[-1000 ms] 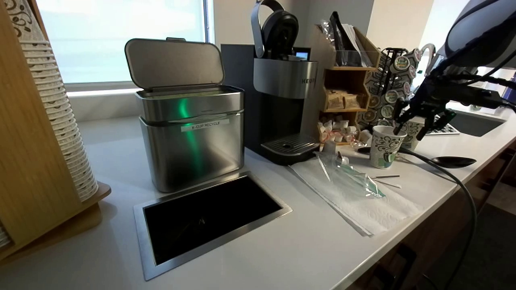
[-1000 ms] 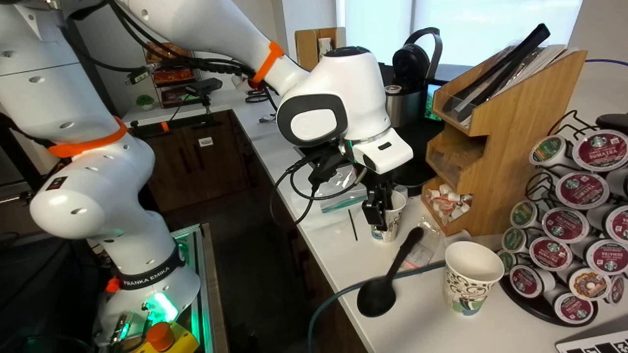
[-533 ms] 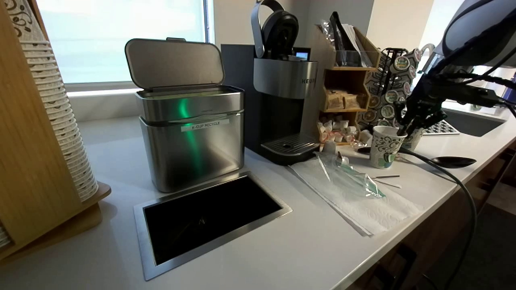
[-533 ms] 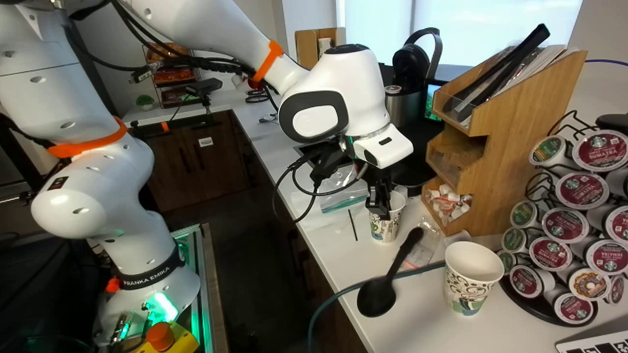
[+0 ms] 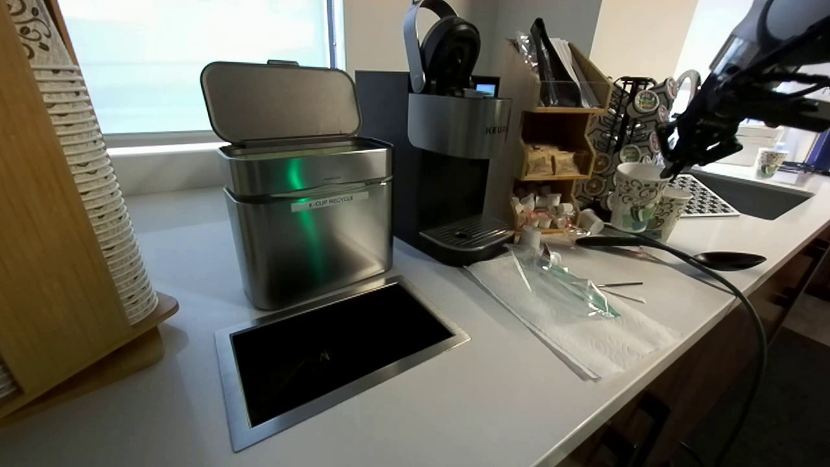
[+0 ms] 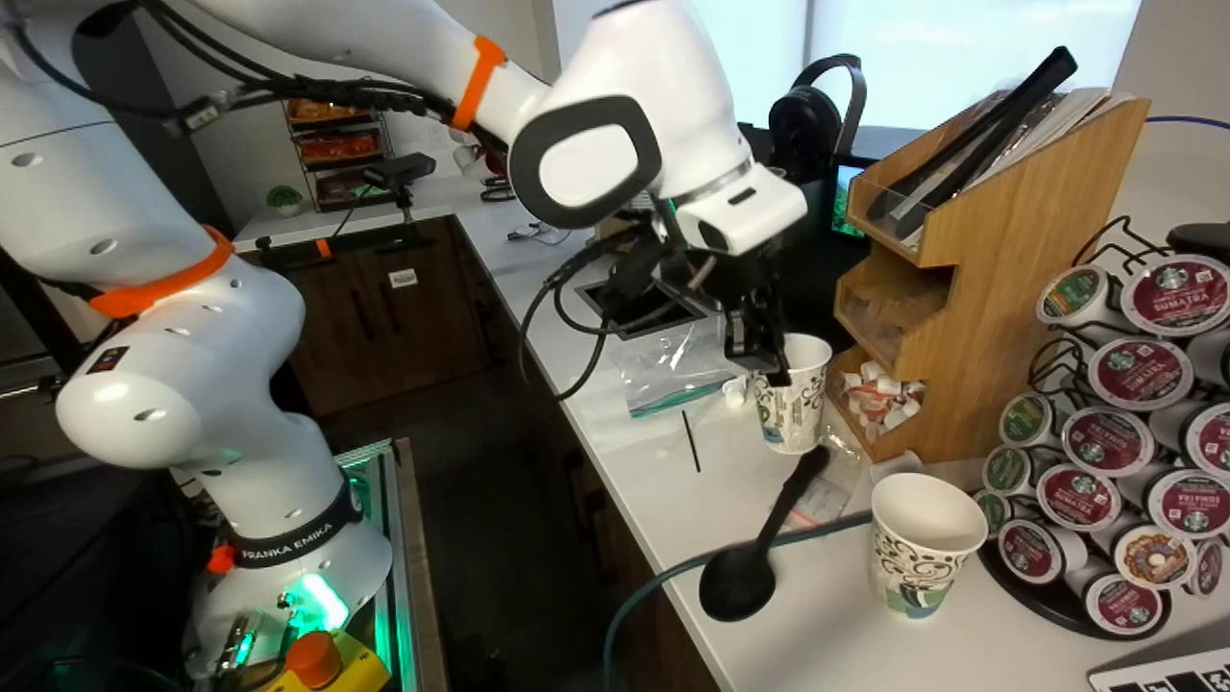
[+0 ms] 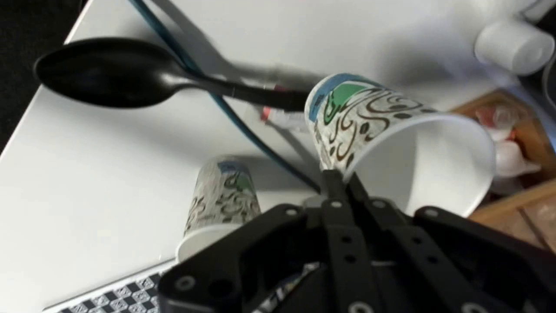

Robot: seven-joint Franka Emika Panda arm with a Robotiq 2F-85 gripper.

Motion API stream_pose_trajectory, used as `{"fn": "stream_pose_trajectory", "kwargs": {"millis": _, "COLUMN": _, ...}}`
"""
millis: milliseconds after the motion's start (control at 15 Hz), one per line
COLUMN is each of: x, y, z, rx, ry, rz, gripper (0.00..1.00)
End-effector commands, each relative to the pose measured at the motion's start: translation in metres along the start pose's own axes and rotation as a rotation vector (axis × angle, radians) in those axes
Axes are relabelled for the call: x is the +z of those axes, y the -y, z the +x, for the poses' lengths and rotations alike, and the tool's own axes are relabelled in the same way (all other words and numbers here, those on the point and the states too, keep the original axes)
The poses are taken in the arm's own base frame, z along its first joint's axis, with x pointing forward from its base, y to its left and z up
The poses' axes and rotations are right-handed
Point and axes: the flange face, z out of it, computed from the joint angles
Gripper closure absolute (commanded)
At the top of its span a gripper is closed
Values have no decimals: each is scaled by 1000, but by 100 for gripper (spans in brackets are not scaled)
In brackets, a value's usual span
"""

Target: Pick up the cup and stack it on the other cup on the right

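A white paper cup with a swirl pattern (image 7: 360, 117) is off the counter in both exterior views, its rim pinched by my gripper (image 7: 343, 178). One finger lies outside the wall and one inside. The held cup (image 6: 796, 413) is nearly upright, above the counter, its mouth facing up. The other cup (image 6: 918, 567), of similar pattern, stands upright on the counter to the right in this exterior view. It is apart from the held cup, which partly covers it (image 5: 671, 211) in an exterior view. In the wrist view the other cup (image 7: 223, 200) sits to the left, partly behind the gripper.
A black spoon (image 6: 759, 548) and a dark cable (image 6: 663, 577) lie between the cups. A wooden organizer (image 6: 1019, 269), a pod rack (image 6: 1105, 432) and the coffee machine (image 5: 454, 130) stand along the back. Another cup (image 5: 770, 162) is near the sink.
The gripper was around the cup's rim with the jaws apart, then shut on it. Since then the arm has lifted the cup off the counter.
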Motion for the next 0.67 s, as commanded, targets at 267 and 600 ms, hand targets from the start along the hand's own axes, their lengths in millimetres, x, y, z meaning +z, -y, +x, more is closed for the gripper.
{"fn": "stream_pose_trajectory", "kwargs": {"millis": 267, "x": -100, "y": -59, "z": 37, "rx": 190, "ry": -211, "rz": 33, "gripper": 96}}
{"fn": "stream_pose_trajectory", "kwargs": {"millis": 600, "x": -92, "y": -84, "z": 55, "rx": 365, "ry": -228, "rz": 9, "gripper": 99}}
